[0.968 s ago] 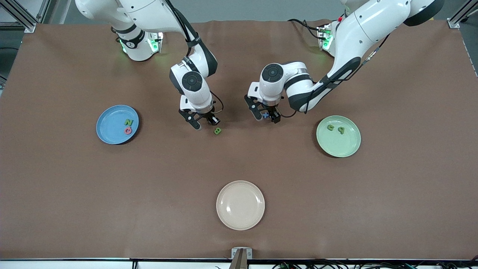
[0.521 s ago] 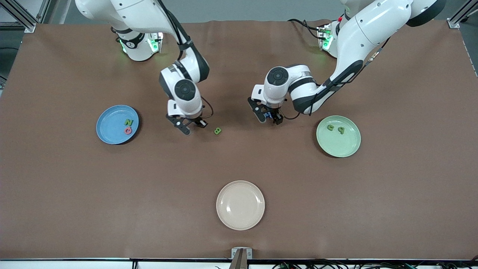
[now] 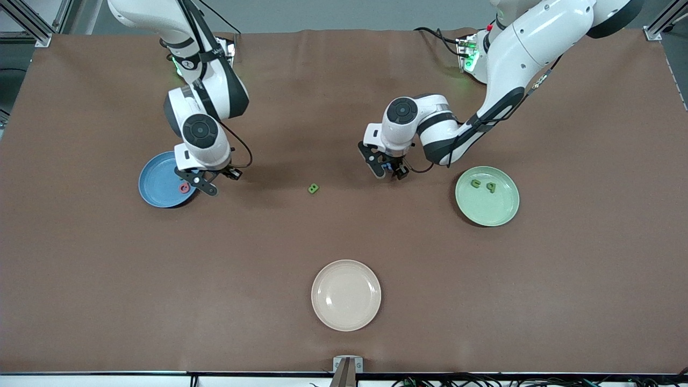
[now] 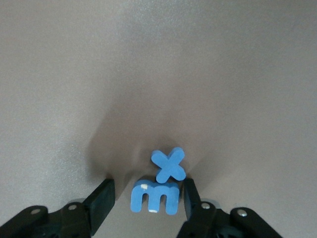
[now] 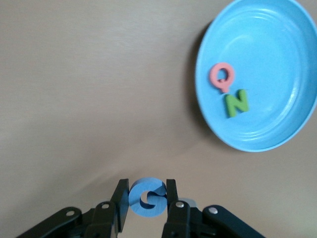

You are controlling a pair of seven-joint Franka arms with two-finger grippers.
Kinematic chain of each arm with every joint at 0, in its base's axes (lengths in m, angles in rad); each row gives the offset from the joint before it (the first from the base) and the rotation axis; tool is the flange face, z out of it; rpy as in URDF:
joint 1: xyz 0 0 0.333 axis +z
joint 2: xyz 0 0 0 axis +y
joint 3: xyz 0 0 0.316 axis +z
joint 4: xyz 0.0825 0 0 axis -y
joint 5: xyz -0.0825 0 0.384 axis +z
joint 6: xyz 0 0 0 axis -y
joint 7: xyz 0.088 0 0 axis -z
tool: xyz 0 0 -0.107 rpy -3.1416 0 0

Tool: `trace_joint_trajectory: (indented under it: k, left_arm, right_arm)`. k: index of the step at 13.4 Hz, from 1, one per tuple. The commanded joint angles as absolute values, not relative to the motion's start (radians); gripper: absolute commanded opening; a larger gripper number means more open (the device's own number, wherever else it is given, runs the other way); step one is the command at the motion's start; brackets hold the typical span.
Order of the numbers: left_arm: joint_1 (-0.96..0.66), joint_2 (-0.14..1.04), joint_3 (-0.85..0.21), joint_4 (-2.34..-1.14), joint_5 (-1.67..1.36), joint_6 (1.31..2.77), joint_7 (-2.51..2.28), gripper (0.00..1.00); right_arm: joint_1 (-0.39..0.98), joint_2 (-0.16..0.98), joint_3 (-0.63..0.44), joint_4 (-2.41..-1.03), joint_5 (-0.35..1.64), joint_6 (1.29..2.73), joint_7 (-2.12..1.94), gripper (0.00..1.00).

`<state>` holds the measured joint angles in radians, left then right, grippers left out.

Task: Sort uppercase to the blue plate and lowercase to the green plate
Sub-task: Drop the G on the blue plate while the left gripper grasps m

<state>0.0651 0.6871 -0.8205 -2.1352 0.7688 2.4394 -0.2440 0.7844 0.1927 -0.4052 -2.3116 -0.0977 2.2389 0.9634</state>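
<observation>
My right gripper (image 5: 147, 198) is shut on the blue ring-shaped uppercase letter (image 5: 147, 197). In the front view it (image 3: 208, 181) hangs by the blue plate's (image 3: 158, 185) rim on the side toward the left arm's end. The blue plate (image 5: 257, 74) holds the pink Q (image 5: 220, 75) and green N (image 5: 236, 103). The green B (image 3: 313, 188) lies on the table between the arms. My left gripper (image 4: 147, 198) is open, low over the table (image 3: 387, 171), with the blue three-pronged letter (image 4: 155, 197) between its fingers and the blue x (image 4: 169, 164) just past it. The green plate (image 3: 497, 209) holds two green lowercase letters (image 3: 475, 183) (image 3: 491, 187).
A cream plate (image 3: 346, 295) sits empty nearer the front camera, midway along the table. The brown table cover (image 3: 484, 295) is bare around it.
My right arm has swung from beside the green B toward the blue plate with the blue letter in it. My left gripper has shifted slightly over the two blue letters.
</observation>
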Motion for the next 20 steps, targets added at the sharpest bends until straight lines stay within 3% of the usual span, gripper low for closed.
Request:
trace_joint_trajectory:
  k: [1, 4, 5, 7, 8, 9, 13, 16, 20]
  left_arm:
    - [0.075, 0.695, -0.824, -2.151, 0.792, 2.457, -0.275, 0.50]
    - [0.077, 0.693, -0.824, -2.152, 0.792, 2.457, -0.293, 0.19]
    - [0.078, 0.687, -0.824, -2.152, 0.792, 2.456, -0.296, 0.12]
    - [0.078, 0.681, -0.825, -2.154, 0.792, 2.453, -0.316, 0.08]
    - [0.080, 0.666, -0.827, -2.160, 0.790, 2.451, -0.316, 0.07]
    - [0.100, 0.648, -0.831, -2.170, 0.788, 2.448, -0.314, 0.07]
    - [0.309, 0.632, -1.013, -2.224, 0.788, 2.412, -0.296, 0.02]
    - [0.487, 0.637, -1.159, -2.230, 0.788, 2.301, -0.265, 0.02]
    - [0.638, 0.634, -1.236, -2.230, 0.788, 2.224, -0.233, 0.03]
  right_arm:
    - [0.676, 0.095, -0.396, -2.393, -0.133, 2.255, 0.832, 0.00]
    - [0.485, 0.055, -0.396, -2.482, -0.133, 2.356, 0.581, 0.00]
    - [0.444, 0.058, -0.396, -2.526, -0.133, 2.432, 0.524, 0.00]
    - [0.372, 0.066, -0.394, -2.562, -0.133, 2.519, 0.430, 0.04]
    - [0.355, 0.066, -0.394, -2.560, -0.133, 2.517, 0.402, 0.40]
    - [0.353, 0.066, -0.394, -2.557, -0.133, 2.516, 0.396, 0.98]
    - [0.402, 0.063, -0.385, -2.537, -0.120, 2.482, 0.448, 1.00]
    - [0.579, 0.074, -0.387, -2.488, -0.092, 2.479, 0.660, 1.00]
    - [0.754, 0.208, -0.388, -2.320, 0.216, 2.467, 0.730, 1.00]
